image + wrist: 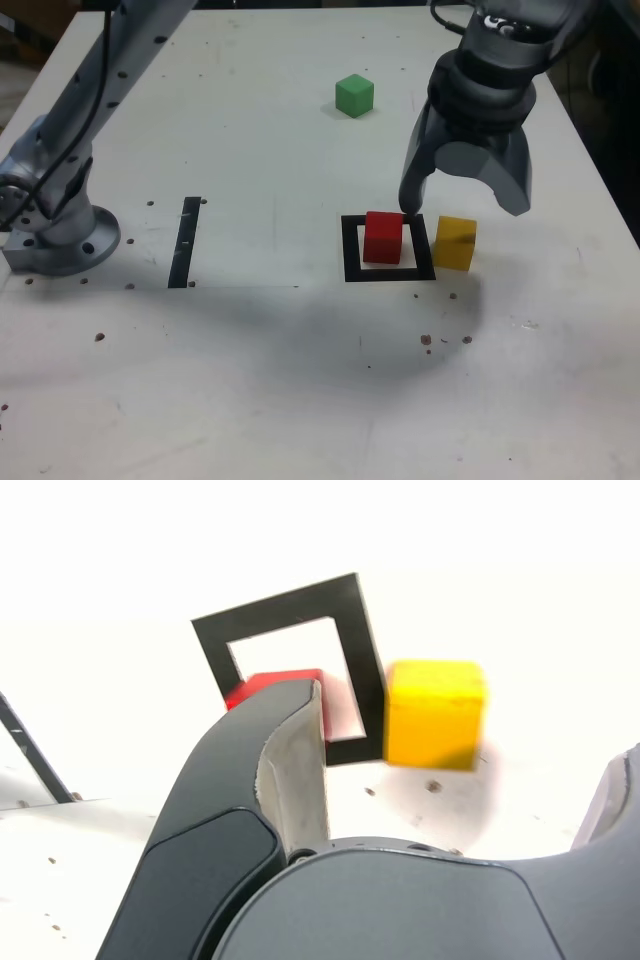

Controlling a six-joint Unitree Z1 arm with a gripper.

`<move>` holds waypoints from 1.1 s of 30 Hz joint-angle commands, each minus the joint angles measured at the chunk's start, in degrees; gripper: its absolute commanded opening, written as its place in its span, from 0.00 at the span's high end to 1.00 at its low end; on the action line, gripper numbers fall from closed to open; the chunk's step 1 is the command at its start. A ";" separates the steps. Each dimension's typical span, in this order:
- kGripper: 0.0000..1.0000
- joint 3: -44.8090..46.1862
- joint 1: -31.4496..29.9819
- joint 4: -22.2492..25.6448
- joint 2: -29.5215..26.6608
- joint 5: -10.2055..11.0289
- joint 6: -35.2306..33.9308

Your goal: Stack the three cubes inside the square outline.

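Observation:
The red cube (383,237) sits inside the black square outline (350,250). Just outside that outline, on the exterior view's right, the yellow cube (456,243) rests on the table. Farther back the green cube (354,95) lies alone. My gripper (462,205) hangs open just above the red and yellow cubes, one finger by the red cube's back corner, and holds nothing. In the wrist view the gripper (470,730) straddles the yellow cube (435,715). One finger hides most of the red cube (265,685) within the outline (290,605).
A narrow black strip (186,240) lies on the white table toward the exterior view's left, next to the arm's base (60,235). The table's right edge (610,190) runs close behind the gripper. The strip (25,745) also shows in the wrist view.

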 commanded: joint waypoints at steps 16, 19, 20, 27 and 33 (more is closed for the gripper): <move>0.03 3.28 0.86 -4.33 0.31 -0.57 0.95; 0.03 4.83 1.23 -5.28 0.26 -0.74 0.98; 0.03 5.28 1.30 -5.83 0.23 -0.86 1.00; 0.01 7.63 1.35 -9.74 -0.15 -1.41 1.01; 0.01 8.75 1.37 -11.40 0.40 -1.26 1.01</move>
